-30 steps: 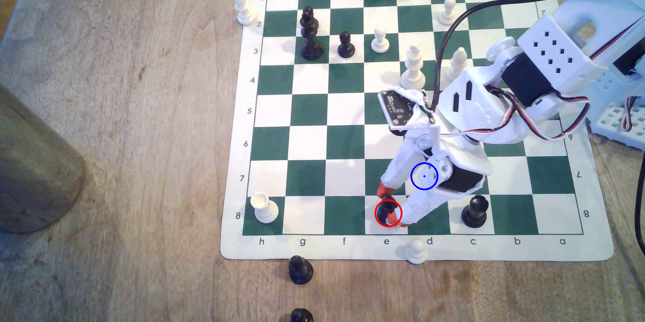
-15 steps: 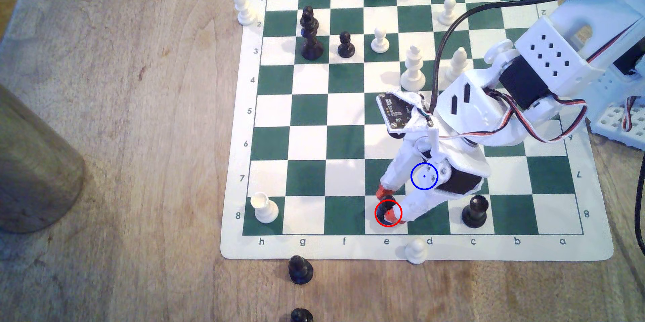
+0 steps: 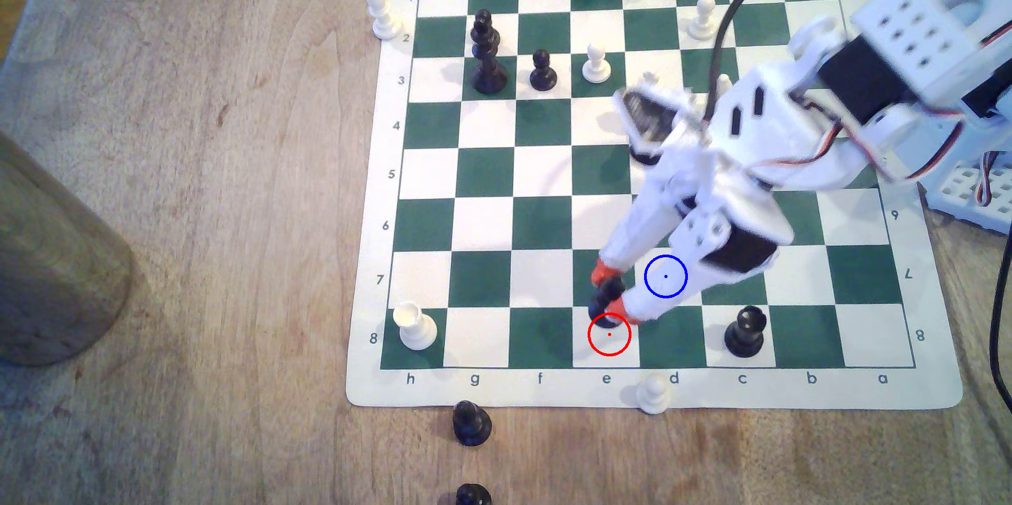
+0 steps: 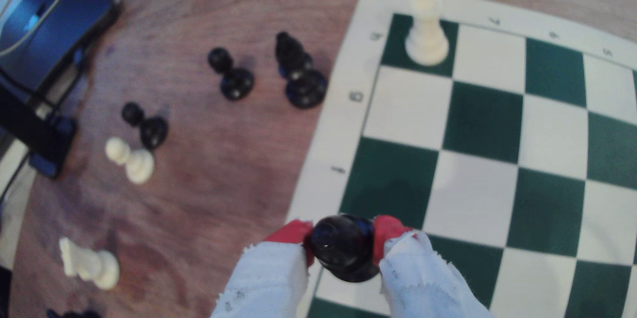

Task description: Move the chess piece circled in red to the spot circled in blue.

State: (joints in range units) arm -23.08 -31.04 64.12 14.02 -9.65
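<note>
Black chess piece (image 3: 605,303), tapering: sitting between red fingertips (image 4: 387,231) of gripper (image 3: 609,290), which is clamping it above the board (image 3: 378,242).

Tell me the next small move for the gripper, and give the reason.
Probably carry the black piece sideways toward the exterior view's right, over the blue-ringed square, then lower it. The gripper has its red fingertips clamped on both sides of the piece, which appears lifted off the red-ringed square, and the blue-ringed one is the diagonally adjacent cream square.
</note>
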